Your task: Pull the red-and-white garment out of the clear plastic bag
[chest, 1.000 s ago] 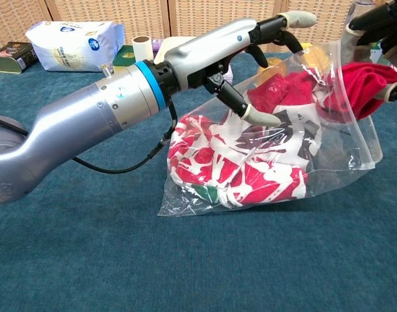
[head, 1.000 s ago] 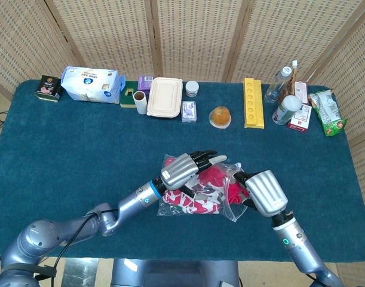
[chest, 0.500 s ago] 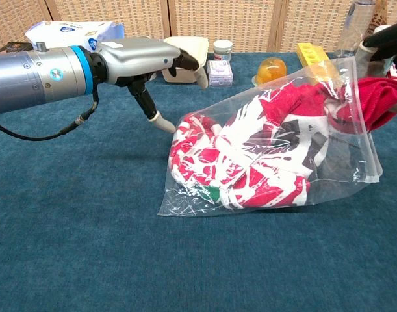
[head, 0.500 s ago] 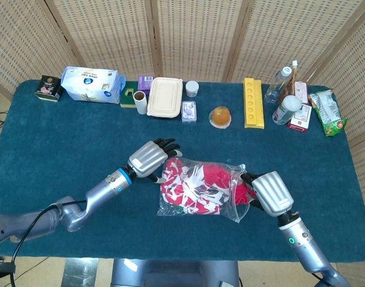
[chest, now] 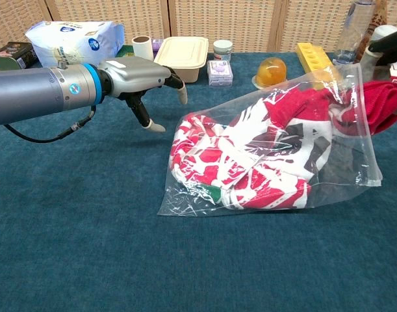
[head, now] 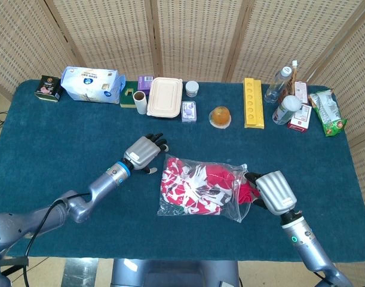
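The clear plastic bag (head: 201, 202) lies on the blue table near the front middle, with its mouth facing right. Inside it is the crumpled red-and-white garment (head: 194, 182), also seen in the chest view (chest: 250, 162). A red fold of the garment (chest: 383, 101) sticks out of the mouth. My right hand (head: 275, 192) grips that fold at the bag's right end; in the chest view only its dark fingers (chest: 386, 42) show at the frame edge. My left hand (head: 144, 152) hovers left of the bag with its fingers spread, apart from it and holding nothing (chest: 141, 73).
Along the table's back edge stand a tissue pack (head: 89, 84), a beige lidded box (head: 165, 97), an orange jelly cup (head: 220, 116), a yellow tray (head: 252, 103), bottles (head: 278, 85) and a green snack bag (head: 327, 112). Wicker screens rise behind.
My left hand has moved down and away from the bag and pulled back to the left, fingers closing a little. The bag has settled flatter, and my right hand has drawn the red fold slightly rightward.
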